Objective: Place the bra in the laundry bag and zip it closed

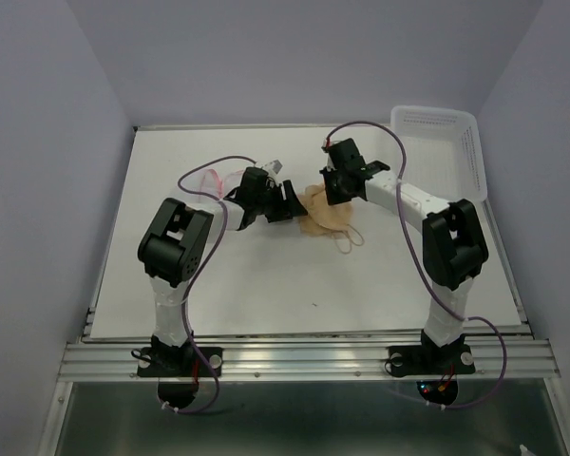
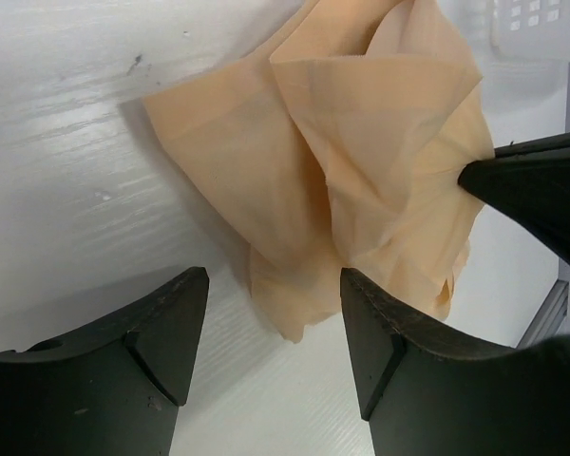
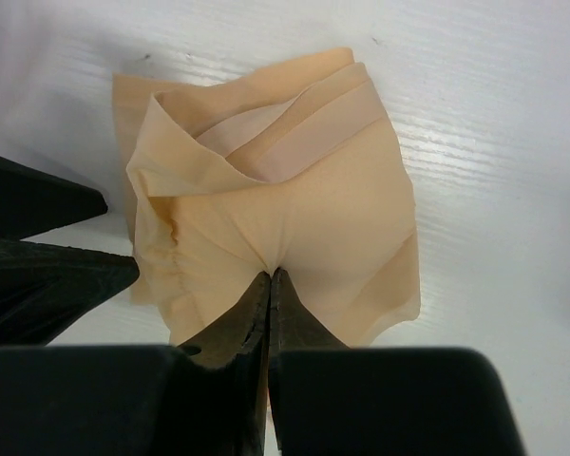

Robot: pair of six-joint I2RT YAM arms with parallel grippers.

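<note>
The peach-beige bra [image 1: 325,217] lies crumpled on the white table, its thin straps [image 1: 348,239] looped toward the near side. My right gripper [image 3: 271,277] is shut on a pinch of its fabric [image 3: 294,190], and the cloth puckers at the tips. My left gripper [image 2: 271,285] is open and empty at the bra's [image 2: 361,161] left edge, with a corner of cloth between its tips. The right gripper's fingers [image 2: 537,185] show there too, pinching the cloth. The laundry bag [image 1: 218,179] lies mostly hidden behind the left arm; only its pink rim and pale mesh show.
A rigid white perforated basket [image 1: 445,142] stands at the table's far right corner. The left gripper's black fingers [image 3: 47,271] fill the left side of the right wrist view. The two wrists are close together mid-table.
</note>
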